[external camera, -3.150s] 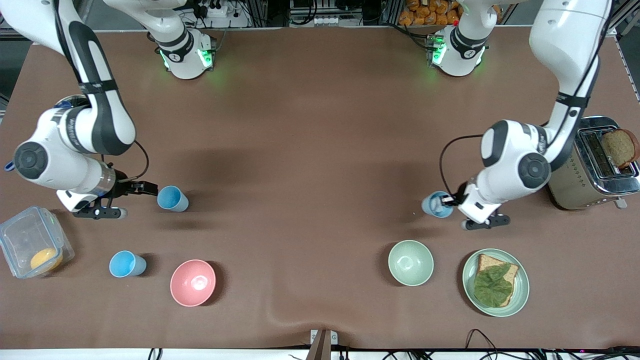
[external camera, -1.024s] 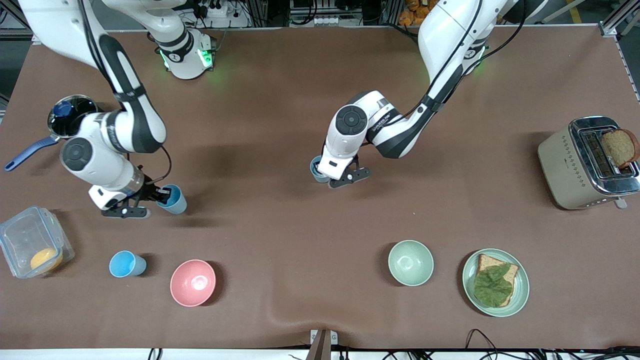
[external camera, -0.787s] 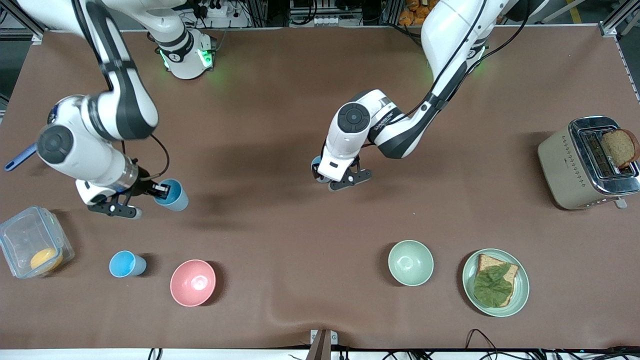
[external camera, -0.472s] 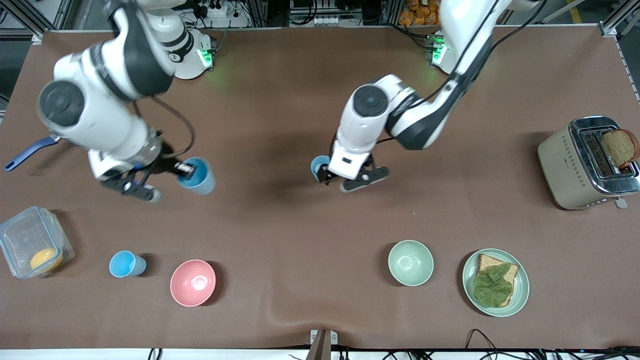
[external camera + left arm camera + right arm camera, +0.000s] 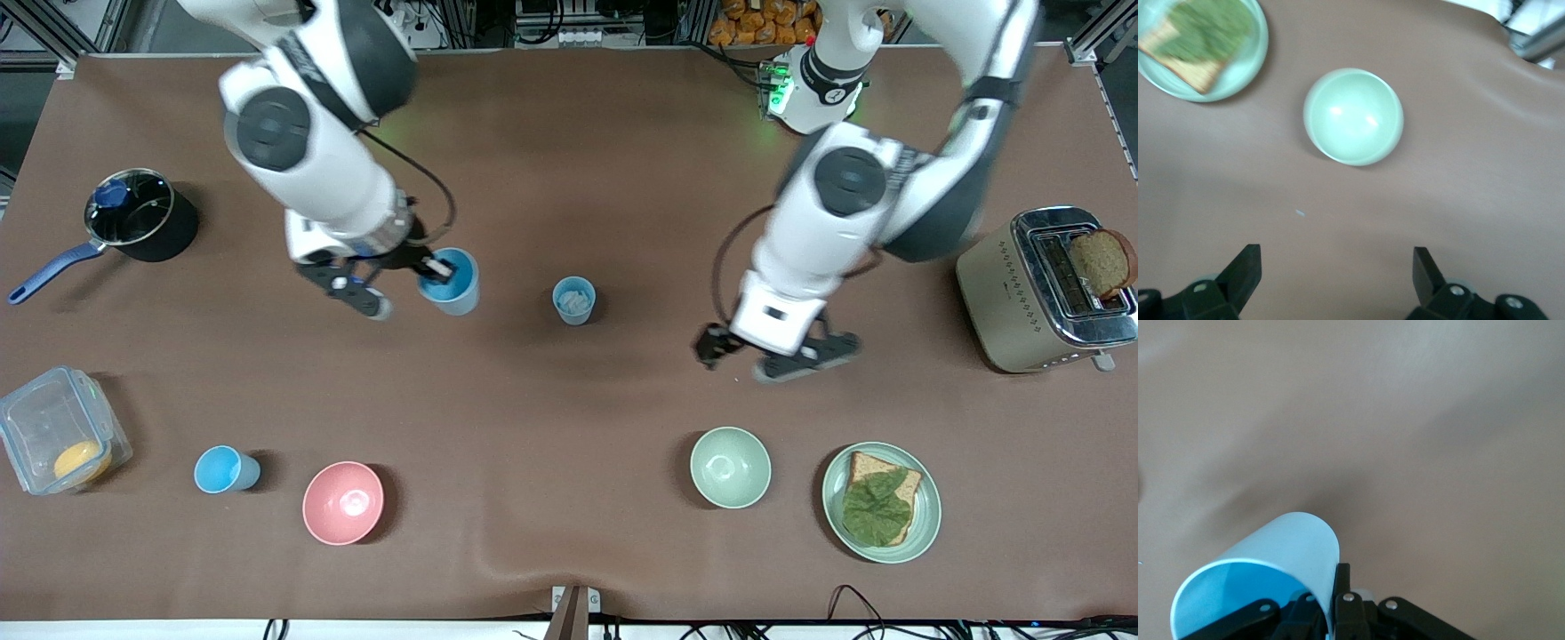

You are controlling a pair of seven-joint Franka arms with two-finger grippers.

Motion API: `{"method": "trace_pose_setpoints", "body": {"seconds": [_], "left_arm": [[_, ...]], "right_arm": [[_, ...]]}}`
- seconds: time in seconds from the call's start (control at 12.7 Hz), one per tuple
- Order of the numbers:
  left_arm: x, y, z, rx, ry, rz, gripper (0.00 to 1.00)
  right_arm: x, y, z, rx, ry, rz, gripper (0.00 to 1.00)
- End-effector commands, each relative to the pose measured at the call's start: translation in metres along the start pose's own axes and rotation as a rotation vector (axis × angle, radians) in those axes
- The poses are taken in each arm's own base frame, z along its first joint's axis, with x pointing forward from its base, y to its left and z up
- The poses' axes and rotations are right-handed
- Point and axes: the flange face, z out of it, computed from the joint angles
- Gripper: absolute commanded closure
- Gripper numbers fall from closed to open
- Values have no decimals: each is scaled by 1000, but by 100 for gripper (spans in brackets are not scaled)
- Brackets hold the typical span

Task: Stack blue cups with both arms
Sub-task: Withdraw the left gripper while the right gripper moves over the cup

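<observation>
Lifting since earlier: right gripper (image 5: pixel 411 277), blue cup (image 5: pixel 450 281)

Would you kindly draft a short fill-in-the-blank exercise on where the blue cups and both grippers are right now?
1. The right gripper is shut on the rim of a sky blue cup, held in the ____.
2. The paler blue cup stands on the table, held by ____ gripper.
3. The left gripper has its jaws ____ and holds nothing.
4. A third blue cup stands beside the ____ bowl.

Missing words: air; neither; open; pink
</observation>
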Motion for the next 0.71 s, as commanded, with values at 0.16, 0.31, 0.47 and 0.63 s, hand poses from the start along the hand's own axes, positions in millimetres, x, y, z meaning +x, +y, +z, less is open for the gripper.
{"method": "trace_pose_setpoints", "body": {"seconds": [0.16,0.31,0.47,0.63], "left_arm": [[31,-65,-84,63,41,213,0],[51,-97,-126,117,-40,308,0],[58,-119,-141,135,-57,290,0],[62,-128,-161,139,-62,272,0]], "right_arm": [[-72,-68,103,-32,97,123,100],[-84,-78,131,-25,108,151,100],[-91,-85,143,-32,110,140,100],[-91,-92,152,-33,101,159,100]]}}
